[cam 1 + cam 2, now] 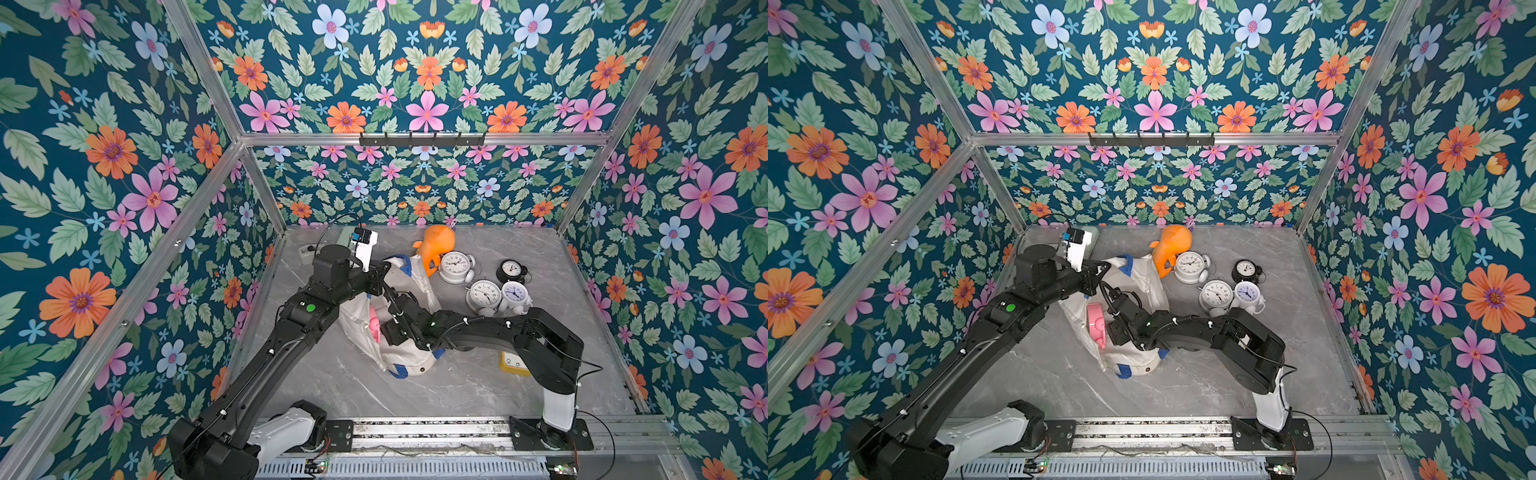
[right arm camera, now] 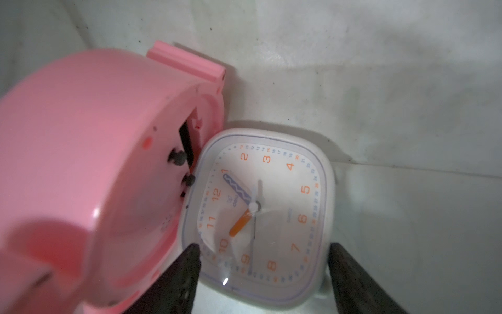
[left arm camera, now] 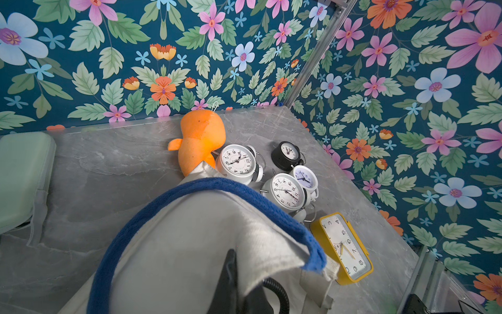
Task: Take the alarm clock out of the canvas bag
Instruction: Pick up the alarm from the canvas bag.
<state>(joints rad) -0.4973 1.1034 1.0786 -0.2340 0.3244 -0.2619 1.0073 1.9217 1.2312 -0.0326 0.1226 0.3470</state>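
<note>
Fingers (image 2: 187, 274) of the right hand (image 2: 264, 244) are spread wide, deep inside the bag (image 1: 1142, 361). There's one on each side of the near edge of a white clock (image 2: 260, 212) that lies face up on the bag's floor. Nothing is gripped yet as far as I can see. Both fingers sit right at the clock's rim, and I can't tell if they touch.

A pink clock (image 2: 81, 163) is jammed up against the white one's side, back toward the camera and touching it. From above, only the pink one shows through the bag's mouth.

The left hand (image 1: 1100, 270) is clamped on the bag's rim, right by the blue strap (image 3: 217, 185), and holds the mouth up and open. The bag slumps mid-desk (image 1: 457, 386). The other clocks (image 1: 484, 293) lie outside it on the right, and an orange plush on the far side.

So my read is that the reach-in is done and this is the pre-grasp, with the white clock as the target. Next it needs to close squarely across the clock's body. The pink one crowds the finger on its side, so that finger could catch it and drag both. After that it's a straight lift out through the mouth, with the left hand keeping the canvas clear.
</note>
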